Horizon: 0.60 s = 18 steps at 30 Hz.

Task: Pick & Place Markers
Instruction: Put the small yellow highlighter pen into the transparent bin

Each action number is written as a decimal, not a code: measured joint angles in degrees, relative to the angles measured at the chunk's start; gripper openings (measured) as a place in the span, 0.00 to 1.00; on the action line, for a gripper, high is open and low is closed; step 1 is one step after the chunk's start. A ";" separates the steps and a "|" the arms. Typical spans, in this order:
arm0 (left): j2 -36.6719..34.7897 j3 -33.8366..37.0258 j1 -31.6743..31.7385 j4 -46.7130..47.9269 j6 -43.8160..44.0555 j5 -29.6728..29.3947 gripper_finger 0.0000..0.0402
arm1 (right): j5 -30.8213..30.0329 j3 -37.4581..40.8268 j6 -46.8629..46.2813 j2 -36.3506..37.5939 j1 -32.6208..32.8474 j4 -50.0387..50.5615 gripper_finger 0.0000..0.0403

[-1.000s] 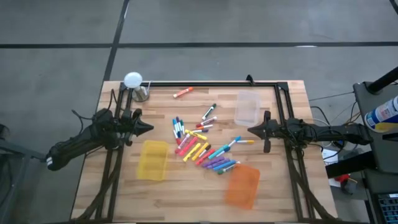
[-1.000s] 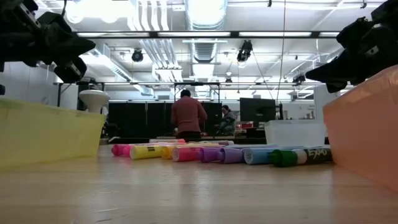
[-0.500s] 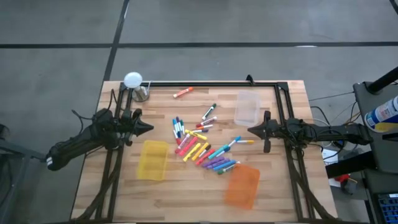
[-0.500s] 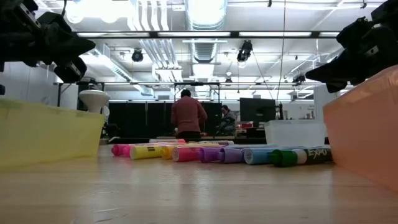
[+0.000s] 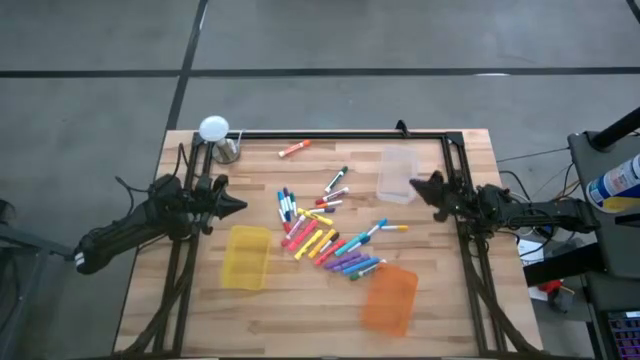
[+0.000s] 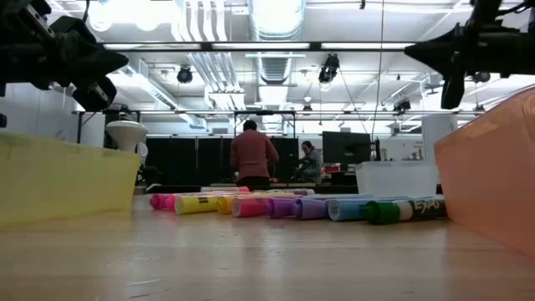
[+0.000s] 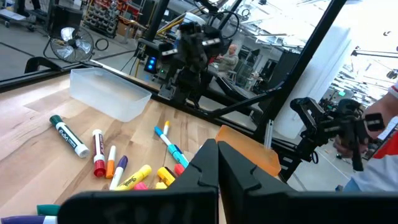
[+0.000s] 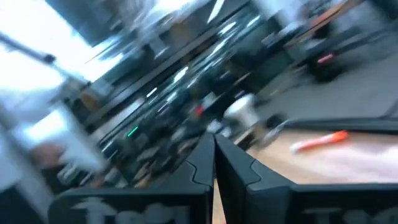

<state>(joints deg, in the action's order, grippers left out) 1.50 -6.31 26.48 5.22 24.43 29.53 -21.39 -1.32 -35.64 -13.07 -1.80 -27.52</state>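
Note:
The markers (image 5: 325, 235) lie loose in a heap mid-table, more of them (image 5: 336, 182) toward the far side; one orange marker (image 5: 293, 149) lies alone near the far edge. In the low view a row of markers (image 6: 292, 206) rests on the wood. My left gripper (image 5: 241, 207) hovers shut at the table's left side, above the yellow bin (image 5: 246, 256); its closed fingers (image 7: 217, 163) show in the left wrist view. My right gripper (image 5: 413, 184) is shut at the right side, beside the clear bin (image 5: 397, 174), raised (image 6: 415, 52) and empty.
An orange bin (image 5: 389, 298) lies near the front right. A white ball-shaped thing (image 5: 213, 128) and a metal cup (image 5: 228, 150) stand at the far left corner. A black frame (image 5: 330, 134) runs along the far edge. People stand in the room behind (image 6: 253, 155).
My right gripper has tipped upward, rolled about its own line and swung toward the table's far edge, nearer the clear bin; it stays shut. The markers and bins lie as before.

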 joint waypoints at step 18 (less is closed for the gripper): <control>-0.02 0.00 0.00 -0.01 0.00 -0.01 0.00 | 6.62 -4.65 -1.15 0.09 0.02 -0.43 0.02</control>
<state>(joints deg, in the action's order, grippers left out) 1.48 -6.31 26.48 5.21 24.43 29.52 -14.77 -5.98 -36.78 -12.97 -1.78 -27.96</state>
